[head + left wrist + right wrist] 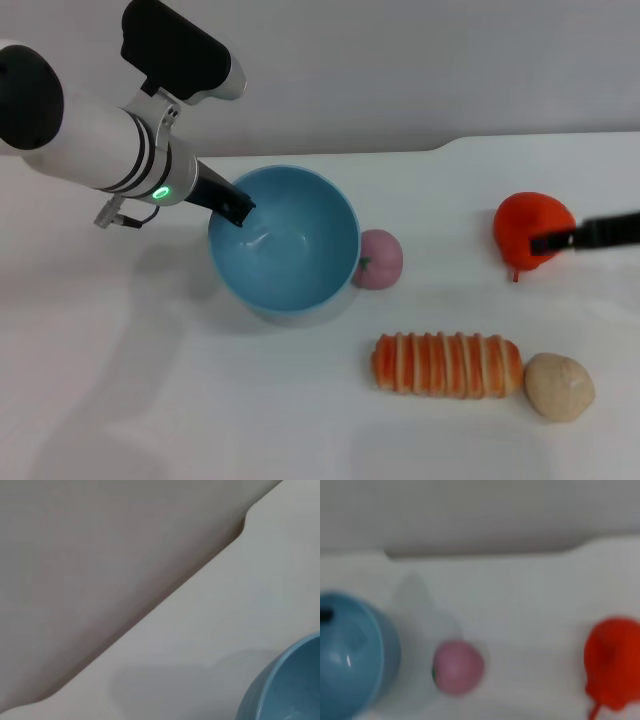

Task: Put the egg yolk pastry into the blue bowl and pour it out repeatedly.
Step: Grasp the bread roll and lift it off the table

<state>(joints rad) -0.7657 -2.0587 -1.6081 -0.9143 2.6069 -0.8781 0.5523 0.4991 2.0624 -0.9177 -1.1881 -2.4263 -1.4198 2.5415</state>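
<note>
One striped bread (447,365) touching pastry (559,386).

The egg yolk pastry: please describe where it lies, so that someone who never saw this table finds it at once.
On the white table, find the long orange-and-cream striped bread near the front edge, on the robot's right side. The egg yolk pastry lies touching the bread's right end. It is the only pale beige, matte lump; the pink ball and the red object lie farther back.

Striped bread (447,365) touches the egg yolk pastry (559,386) on its left, leaving its other sides open. A pink ball (377,259) sits near the blue bowl (285,240), and the left gripper (236,207) occupies the bowl's rim.
</note>
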